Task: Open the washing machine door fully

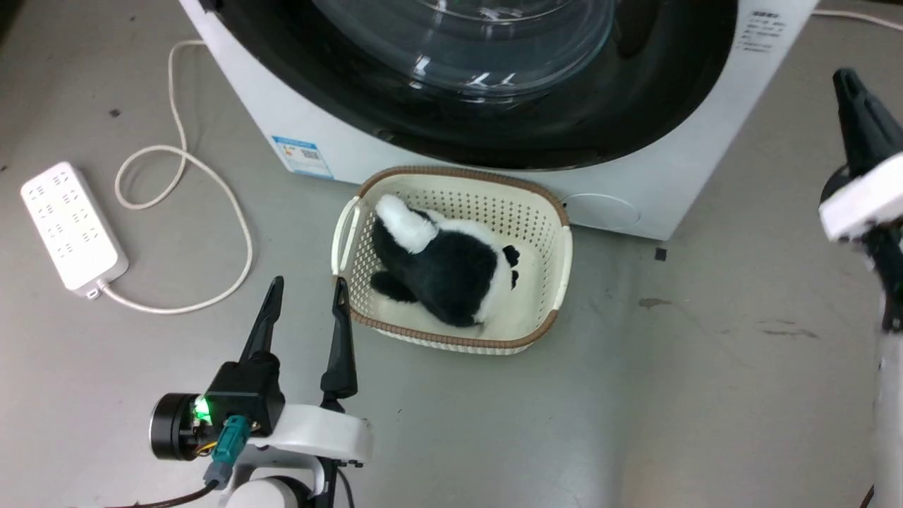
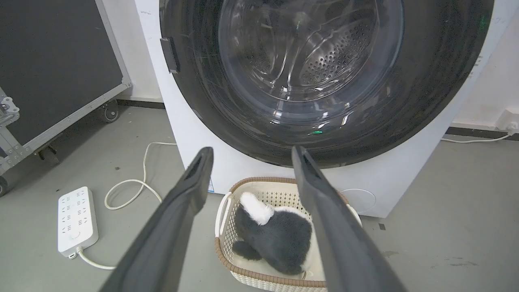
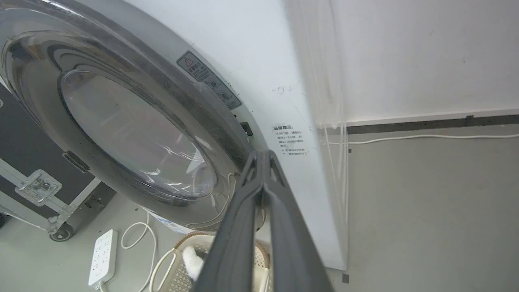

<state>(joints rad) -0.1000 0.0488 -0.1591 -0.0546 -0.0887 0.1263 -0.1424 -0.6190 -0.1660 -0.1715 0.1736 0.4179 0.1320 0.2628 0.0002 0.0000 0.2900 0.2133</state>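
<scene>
The washing machine door (image 1: 621, 106) stands ajar on the washing machine (image 1: 317, 120), with a basket (image 1: 458, 171) holding a plush toy (image 1: 444, 268) on its near side; the door is glossy black around clear glass. Left gripper (image 1: 308, 282) gapes empty, right gripper (image 1: 845, 76) is pinched together, empty

The washing machine door (image 1: 635, 99) runs off the top of the head view, its upper part and the top of the washing machine (image 1: 677, 176) cut away. The print on the blue sticker (image 1: 302, 156) is too small to read, as is the lettering on the labels (image 3: 291, 140) in the right wrist view. There the right gripper (image 3: 262, 156), fingers pressed together, hides much of the basket (image 3: 194, 235) and all but a white tuft of the plush toy (image 3: 190, 261). In the left wrist view, one finger of the left gripper (image 2: 251, 151) covers one side of the basket and part of the toy. The black case (image 2: 52, 69) is cut by the left edge.
</scene>
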